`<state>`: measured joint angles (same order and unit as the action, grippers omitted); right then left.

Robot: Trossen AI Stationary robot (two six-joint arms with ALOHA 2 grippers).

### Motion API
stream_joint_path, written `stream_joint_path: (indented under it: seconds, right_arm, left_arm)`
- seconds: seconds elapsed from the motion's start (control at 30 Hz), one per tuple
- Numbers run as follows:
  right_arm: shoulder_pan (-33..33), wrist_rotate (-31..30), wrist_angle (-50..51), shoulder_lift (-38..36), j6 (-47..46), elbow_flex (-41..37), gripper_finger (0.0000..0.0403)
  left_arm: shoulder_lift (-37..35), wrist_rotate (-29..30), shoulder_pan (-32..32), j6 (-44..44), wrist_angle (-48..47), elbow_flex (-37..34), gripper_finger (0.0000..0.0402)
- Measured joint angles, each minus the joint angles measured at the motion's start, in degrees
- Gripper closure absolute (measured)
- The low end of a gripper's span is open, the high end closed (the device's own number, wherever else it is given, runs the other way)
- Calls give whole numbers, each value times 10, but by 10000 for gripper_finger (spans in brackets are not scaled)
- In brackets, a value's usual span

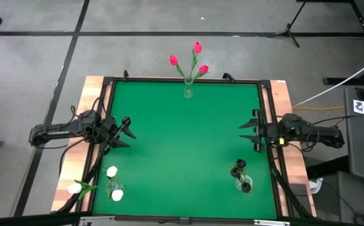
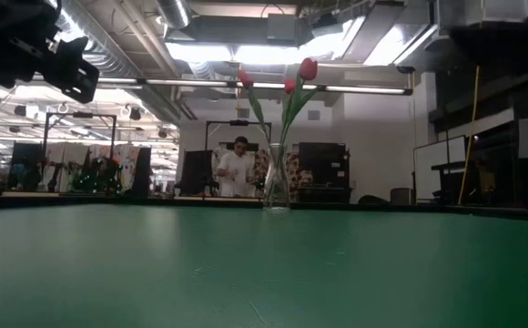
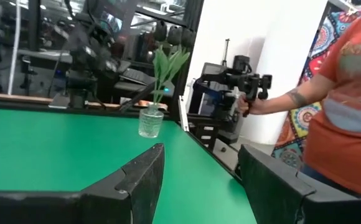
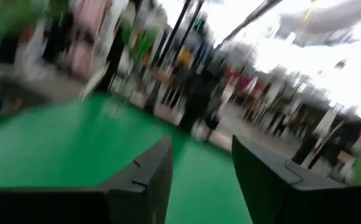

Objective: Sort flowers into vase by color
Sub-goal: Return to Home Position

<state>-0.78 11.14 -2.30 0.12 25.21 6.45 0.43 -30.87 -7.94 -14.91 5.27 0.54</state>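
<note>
The left arm reaches in across the desk's left edge. The left end effector hangs over the green surface just inside that edge, with its 2 fingers spread wide and nothing between them. The left wrist view shows the same: both dark fingers stand well apart with only green desk in the gap.

In the near-left corner, the 3 white tulips sit in the near-left vase. Their heads fan out, and 1 leans past the green onto the wooden border.

At the middle of the far edge, the far vase holds the 3 pink-red tulips. In the low view this vase stands upright, and the red heads rise on green stems. A person stands in the room far behind it.

In the near-right corner, the 3 black tulips are bunched closely in the near-right vase. The left wrist view shows this vase with green leaves rising from it. Off the desk beside it stands a person in an orange shirt, holding the handle of a black jointed arm.

The right arm reaches in across the right edge. The right end effector mirrors the left one, with its fingers wide apart and empty. The right wrist view is blurred, but it shows the 2 fingers separated over bare green.
</note>
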Motion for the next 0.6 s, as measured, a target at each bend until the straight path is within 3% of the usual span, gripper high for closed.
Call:
stream_joint_path:
  seconds: [0.23,0.43,0.5,0.6]
  right_arm:
    - [0,-1,97,1,18,-4,237]
    - [0,-5,91,1,51,-3,237]
    - [0,-5,86,0,49,-3,237]
    - [0,-3,90,1,48,-3,237]
  left_arm:
    - [0,-37,-42,1,-12,0,199]
    - [0,-63,-78,-35,-12,0,199]
    - [0,-41,-84,-62,-12,0,199]
    - [0,40,-82,-65,-12,0,199]
